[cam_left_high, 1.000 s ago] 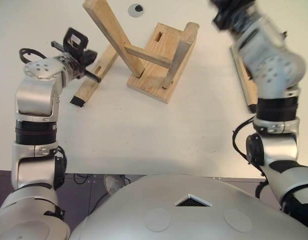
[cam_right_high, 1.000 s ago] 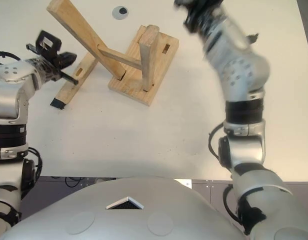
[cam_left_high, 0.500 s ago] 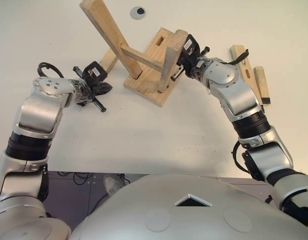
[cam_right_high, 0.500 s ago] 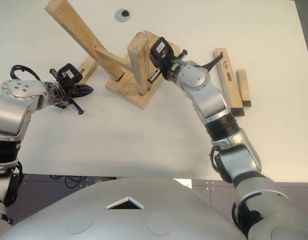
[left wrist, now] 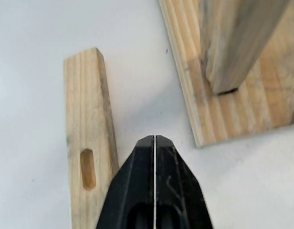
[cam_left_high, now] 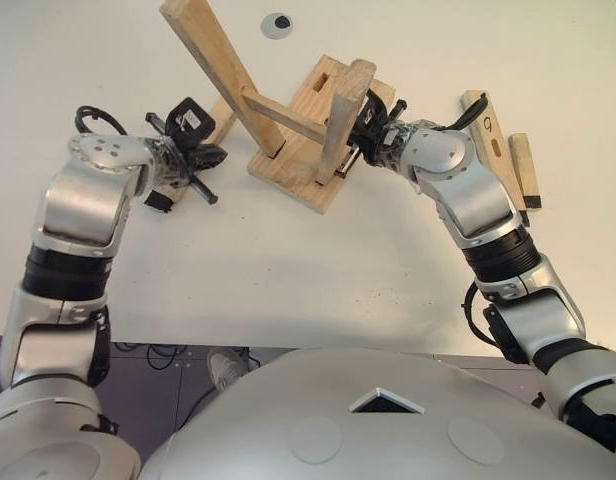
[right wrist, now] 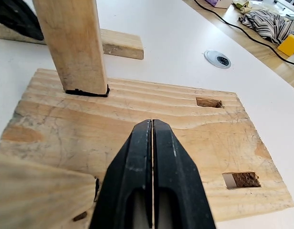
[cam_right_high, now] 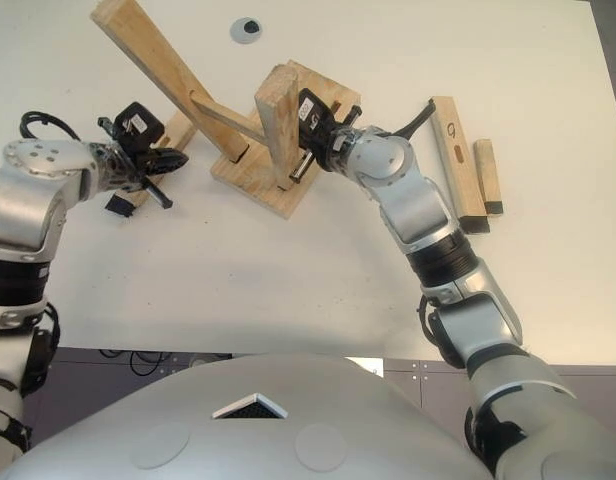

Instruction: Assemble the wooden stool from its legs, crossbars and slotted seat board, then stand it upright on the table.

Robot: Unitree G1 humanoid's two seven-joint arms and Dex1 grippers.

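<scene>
The slotted seat board (cam_left_high: 288, 172) lies flat on the table with two legs standing in it, a tall tilted one (cam_left_high: 223, 70) and a nearer one (cam_left_high: 346, 110), joined by a crossbar (cam_left_high: 288, 108). My right gripper (cam_left_high: 360, 135) is shut and empty, just right of the nearer leg and over the board (right wrist: 137, 119), where two slots (right wrist: 209, 101) stand open. A loose slotted leg (left wrist: 87, 157) lies left of the board. My left gripper (cam_left_high: 210, 158) hovers beside it, shut on nothing.
On the right lie another slotted leg (cam_left_high: 491, 140) and a short crossbar (cam_left_high: 524, 170), side by side. A round grommet (cam_left_high: 276, 22) sits in the table beyond the board. Bare white table stretches along the front.
My right arm swung down from high at the far right to the nearer leg on the seat board. The left gripper sank a little and shifted beside the loose leg.
</scene>
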